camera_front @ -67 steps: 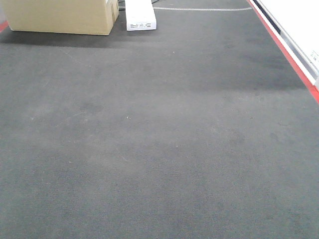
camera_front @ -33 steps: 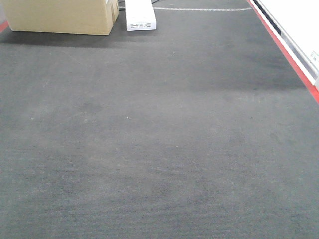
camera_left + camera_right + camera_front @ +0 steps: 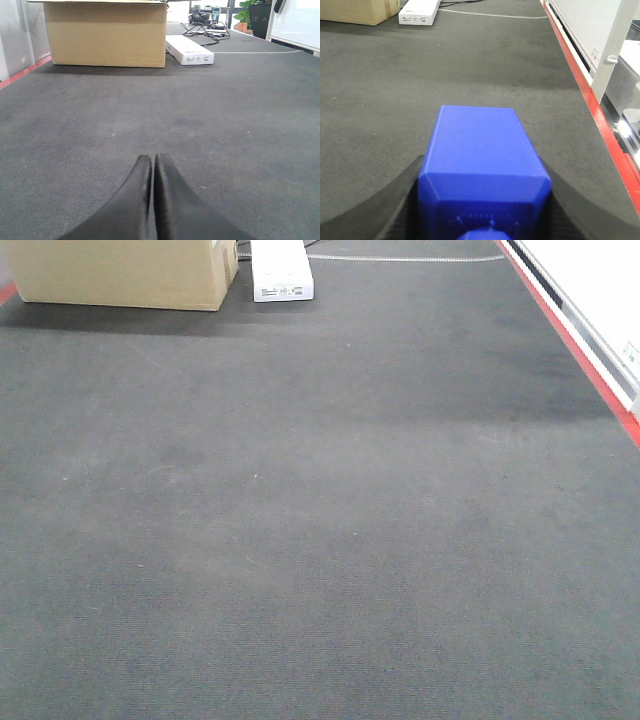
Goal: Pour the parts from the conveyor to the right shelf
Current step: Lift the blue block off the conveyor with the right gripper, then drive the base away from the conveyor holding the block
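Note:
The conveyor (image 3: 320, 520) is a wide dark-grey carpet-like belt that fills the front view, and neither gripper shows there. My right gripper (image 3: 482, 167) is shut on one of the parts, a bright-blue plastic block (image 3: 477, 135), with a black finger pressed on each side and a round stud toward the camera. It hangs well above the conveyor (image 3: 380, 90) near the belt's right side. My left gripper (image 3: 152, 158) is shut and empty, its black fingertips together well above the conveyor (image 3: 225, 125). The right shelf is partly in view.
A cardboard box (image 3: 120, 275) and a flat white box (image 3: 280, 270) sit at the belt's far end, with cables (image 3: 205, 30) behind them. A red strip (image 3: 580, 350) and a white rail run along the right edge. A pale post (image 3: 615, 45) stands beyond the strip.

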{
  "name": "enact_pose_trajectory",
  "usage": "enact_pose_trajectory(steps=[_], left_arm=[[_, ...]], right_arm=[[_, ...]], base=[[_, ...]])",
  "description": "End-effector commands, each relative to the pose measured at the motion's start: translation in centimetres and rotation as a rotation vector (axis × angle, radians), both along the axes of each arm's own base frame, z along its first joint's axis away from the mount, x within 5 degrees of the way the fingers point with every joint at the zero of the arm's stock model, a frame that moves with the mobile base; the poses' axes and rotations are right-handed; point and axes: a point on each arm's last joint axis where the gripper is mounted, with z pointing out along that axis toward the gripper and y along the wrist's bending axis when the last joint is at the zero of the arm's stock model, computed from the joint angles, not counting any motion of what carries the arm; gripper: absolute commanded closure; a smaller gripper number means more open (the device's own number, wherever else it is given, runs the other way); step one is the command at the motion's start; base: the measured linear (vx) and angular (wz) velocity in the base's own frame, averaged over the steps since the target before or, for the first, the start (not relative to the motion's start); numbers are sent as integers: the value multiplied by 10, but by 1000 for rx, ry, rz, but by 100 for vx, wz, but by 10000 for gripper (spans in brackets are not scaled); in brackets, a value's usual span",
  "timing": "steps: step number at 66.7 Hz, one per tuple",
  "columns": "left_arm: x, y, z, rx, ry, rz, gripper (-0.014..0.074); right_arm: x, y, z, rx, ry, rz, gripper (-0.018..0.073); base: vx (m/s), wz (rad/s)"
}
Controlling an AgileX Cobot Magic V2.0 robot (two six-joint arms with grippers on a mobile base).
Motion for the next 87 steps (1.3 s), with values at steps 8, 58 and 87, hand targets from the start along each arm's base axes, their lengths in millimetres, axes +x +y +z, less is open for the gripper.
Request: enact_pose_trajectory(steps=[8, 58, 87], left_arm=[[1, -1, 13, -18, -81, -8, 602], [1, -1, 13, -18, -81, -8, 602], [1, -1, 13, -18, -81, -8, 602]], right_arm=[[2, 0, 14, -8, -82, -4, 564], [2, 0, 14, -8, -82, -4, 564], [2, 0, 14, -8, -83, -4, 564]], base=[[0, 0], [-11, -3], [-36, -24]])
